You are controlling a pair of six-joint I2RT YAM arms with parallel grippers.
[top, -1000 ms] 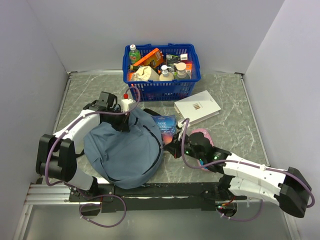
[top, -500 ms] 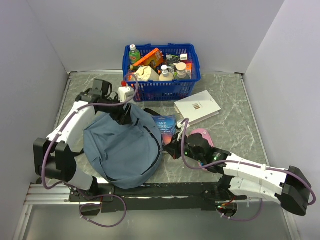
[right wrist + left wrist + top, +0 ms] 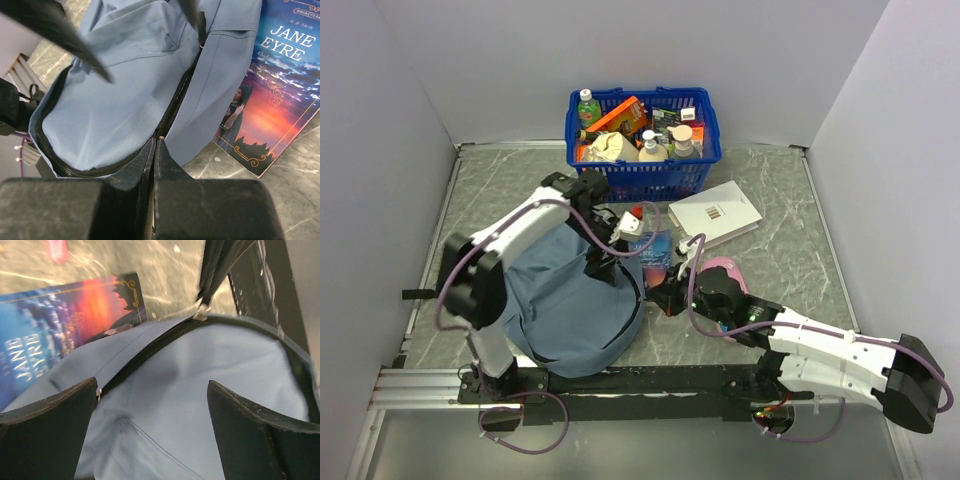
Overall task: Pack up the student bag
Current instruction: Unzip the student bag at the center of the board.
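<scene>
Top view: the student bag [image 3: 570, 300] is laid on the desk [image 3: 770, 180], near left, against a blue book [image 3: 655, 248].

Left wrist view: the left hand [image 3: 152, 415] is spread wide, released and empty, held above the bag's fabric.

Right wrist view: the right hand [image 3: 155, 150] is clenched, tips pressed at the bag's zip [image 3: 172, 107]; a pinch cannot be confirmed.

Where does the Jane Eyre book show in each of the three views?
Top external: centre, book right of the bag.
Left wrist: upper left, beyond the bag.
Right wrist: upper right, beside the bag.
Shared landmark: the bag's dark zip.
</scene>
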